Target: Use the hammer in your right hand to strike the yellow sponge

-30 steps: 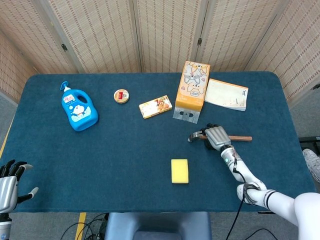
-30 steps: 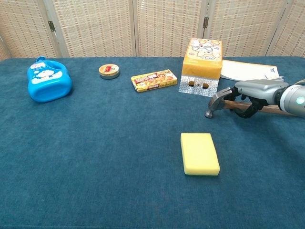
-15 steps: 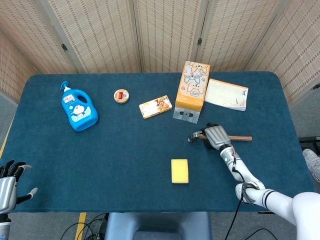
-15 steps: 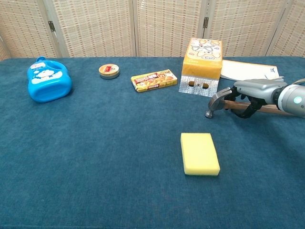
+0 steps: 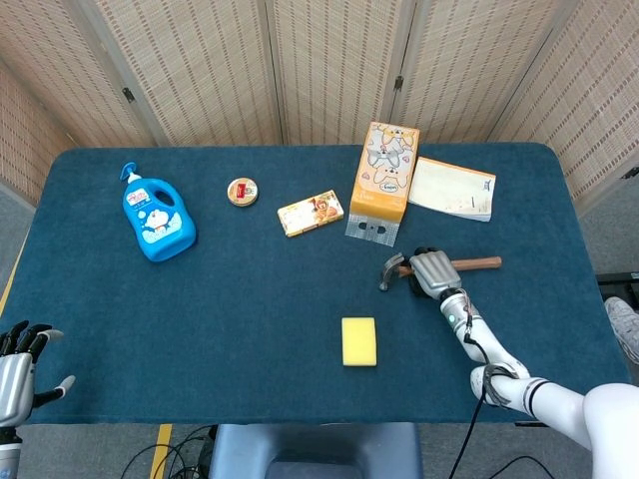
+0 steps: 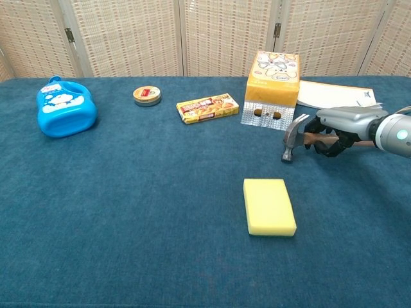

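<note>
The flat yellow rectangular sponge lies alone on the dark blue cloth-covered surface, toward its near edge, untouched. The right hand is wrapped around the wooden handle of the steel-headed hammer, head resting on the cloth beyond and to the right of the sponge. Judging by this, the strike is not yet made; next the head must lift, travel nearer and leftward, then drop. The orange cartoon carton stands just behind. Open cloth surrounds the sponge. The left hand hovers fingers spread, off the near-left corner.
</note>
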You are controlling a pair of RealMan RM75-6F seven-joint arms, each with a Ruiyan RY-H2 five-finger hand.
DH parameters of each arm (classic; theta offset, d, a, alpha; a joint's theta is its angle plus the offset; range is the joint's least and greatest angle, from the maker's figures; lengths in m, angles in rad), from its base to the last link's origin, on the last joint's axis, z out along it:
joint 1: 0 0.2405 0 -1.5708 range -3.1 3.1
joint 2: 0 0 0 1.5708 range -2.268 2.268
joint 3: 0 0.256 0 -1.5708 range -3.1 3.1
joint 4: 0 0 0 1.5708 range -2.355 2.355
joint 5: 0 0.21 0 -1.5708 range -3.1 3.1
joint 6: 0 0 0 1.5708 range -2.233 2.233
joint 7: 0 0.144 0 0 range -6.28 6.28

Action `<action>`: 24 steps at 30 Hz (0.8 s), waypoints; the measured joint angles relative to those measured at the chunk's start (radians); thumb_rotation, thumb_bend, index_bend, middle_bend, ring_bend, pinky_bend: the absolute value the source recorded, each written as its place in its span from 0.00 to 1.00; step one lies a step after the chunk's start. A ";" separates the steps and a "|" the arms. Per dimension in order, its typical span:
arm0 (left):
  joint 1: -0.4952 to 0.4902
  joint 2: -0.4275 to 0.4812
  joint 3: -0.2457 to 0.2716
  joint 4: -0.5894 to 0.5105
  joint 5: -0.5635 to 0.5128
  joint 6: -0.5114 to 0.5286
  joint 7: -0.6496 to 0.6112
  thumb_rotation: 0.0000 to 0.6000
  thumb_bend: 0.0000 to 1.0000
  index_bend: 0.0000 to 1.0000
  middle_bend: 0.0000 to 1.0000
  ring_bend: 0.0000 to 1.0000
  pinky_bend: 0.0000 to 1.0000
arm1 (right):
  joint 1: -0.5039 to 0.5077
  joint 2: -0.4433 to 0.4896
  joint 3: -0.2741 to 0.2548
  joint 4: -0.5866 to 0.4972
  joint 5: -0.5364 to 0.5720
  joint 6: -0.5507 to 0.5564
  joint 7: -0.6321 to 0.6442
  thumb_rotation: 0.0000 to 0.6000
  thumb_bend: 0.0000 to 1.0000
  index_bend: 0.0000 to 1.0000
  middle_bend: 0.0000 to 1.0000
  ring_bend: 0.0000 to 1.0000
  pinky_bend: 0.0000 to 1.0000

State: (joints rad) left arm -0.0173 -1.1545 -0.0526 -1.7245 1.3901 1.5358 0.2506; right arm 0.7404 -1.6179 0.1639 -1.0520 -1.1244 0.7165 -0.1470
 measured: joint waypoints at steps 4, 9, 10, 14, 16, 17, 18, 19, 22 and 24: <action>0.000 0.006 0.002 -0.007 -0.005 -0.007 0.008 1.00 0.18 0.34 0.29 0.15 0.19 | -0.007 -0.003 0.003 0.001 -0.015 0.023 0.027 1.00 0.62 0.58 0.56 0.29 0.26; -0.002 0.012 0.003 -0.020 -0.006 -0.011 0.020 1.00 0.18 0.33 0.29 0.15 0.19 | -0.023 -0.006 0.008 0.002 -0.066 0.087 0.099 1.00 0.65 0.65 0.64 0.39 0.38; -0.003 0.012 0.003 -0.022 -0.005 -0.011 0.021 1.00 0.18 0.33 0.29 0.15 0.19 | -0.026 -0.005 0.009 0.002 -0.078 0.102 0.113 1.00 0.65 0.66 0.66 0.41 0.40; -0.006 0.013 0.000 -0.029 -0.002 -0.009 0.028 1.00 0.18 0.33 0.29 0.15 0.19 | -0.039 -0.001 0.010 0.000 -0.131 0.167 0.155 1.00 0.66 0.71 0.72 0.49 0.51; -0.006 0.013 -0.001 -0.030 -0.002 -0.008 0.029 1.00 0.18 0.33 0.29 0.15 0.19 | -0.048 0.007 0.007 -0.009 -0.157 0.201 0.163 1.00 0.66 0.73 0.74 0.52 0.59; -0.006 0.012 0.000 -0.031 -0.001 -0.007 0.030 1.00 0.18 0.33 0.29 0.15 0.19 | -0.051 0.010 0.006 -0.013 -0.163 0.207 0.164 1.00 0.66 0.74 0.74 0.54 0.63; -0.005 0.012 0.000 -0.031 -0.001 -0.006 0.030 1.00 0.18 0.33 0.29 0.15 0.19 | -0.055 0.017 0.002 -0.024 -0.173 0.215 0.165 1.00 0.67 0.76 0.75 0.56 0.68; -0.005 0.012 0.000 -0.030 -0.002 -0.006 0.030 1.00 0.18 0.33 0.29 0.15 0.19 | -0.057 0.022 -0.001 -0.031 -0.179 0.220 0.165 1.00 0.69 0.76 0.76 0.57 0.70; -0.002 0.011 0.003 -0.030 -0.004 -0.006 0.031 1.00 0.18 0.33 0.29 0.15 0.19 | -0.068 0.039 -0.012 -0.060 -0.206 0.251 0.164 1.00 0.73 0.78 0.78 0.61 0.79; 0.000 0.012 0.004 -0.031 -0.005 -0.005 0.032 1.00 0.18 0.33 0.29 0.15 0.19 | -0.077 0.052 -0.019 -0.085 -0.233 0.282 0.166 1.00 0.75 0.81 0.79 0.64 0.82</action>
State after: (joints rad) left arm -0.0173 -1.1424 -0.0483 -1.7552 1.3849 1.5305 0.2827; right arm 0.6634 -1.5659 0.1446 -1.1366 -1.3569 0.9989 0.0187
